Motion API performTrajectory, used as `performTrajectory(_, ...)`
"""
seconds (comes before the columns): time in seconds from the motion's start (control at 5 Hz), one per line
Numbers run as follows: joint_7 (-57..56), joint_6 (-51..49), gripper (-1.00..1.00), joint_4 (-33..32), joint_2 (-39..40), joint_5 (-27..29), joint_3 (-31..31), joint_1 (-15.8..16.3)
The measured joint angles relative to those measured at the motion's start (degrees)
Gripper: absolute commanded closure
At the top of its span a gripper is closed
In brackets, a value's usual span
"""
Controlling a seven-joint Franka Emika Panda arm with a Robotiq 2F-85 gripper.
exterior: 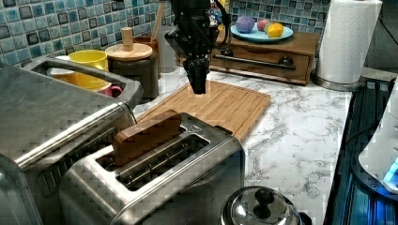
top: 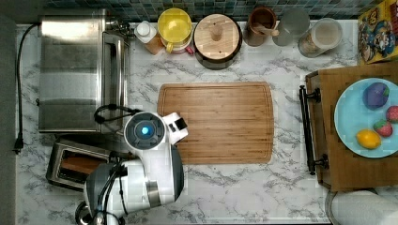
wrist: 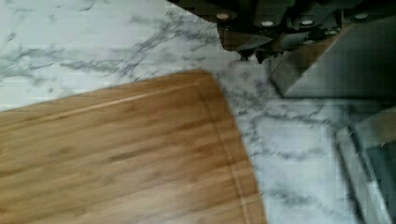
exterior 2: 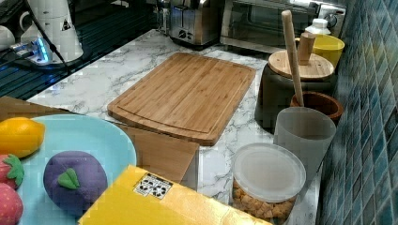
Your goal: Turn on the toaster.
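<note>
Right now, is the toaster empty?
No, a brown wooden slice stands up out of one slot of the toaster in the left view.

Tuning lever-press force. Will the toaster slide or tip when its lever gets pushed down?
The toaster looks boxy, steel and low, so tipping seems unlikely. It sits on smooth marble counter, so it could skid a little under an off-axis push. The toaster oven beside it may limit sliding that way.

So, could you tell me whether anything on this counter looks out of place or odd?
One thing does: the toaster holds a brown wooden-looking block in one slot, standing proud of the top and tilted, where bread would normally go. Nothing looks spilled or damaged on the cutting board.
</note>
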Motion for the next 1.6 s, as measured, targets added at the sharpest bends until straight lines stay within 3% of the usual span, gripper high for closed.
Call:
performTrajectory(1.0,-0.8,-0.7,1.0,-4.4,-7.1,1.2,4.0,2.0)
performTrajectory(1.2,-0.8,-1.6,1.0,-5.3,-8.3,3.3,7.6,1.5)
performTrajectory(1.6,-0.8,1.4,1.0,-5.8,-10.0,3.3,12.6,5.3)
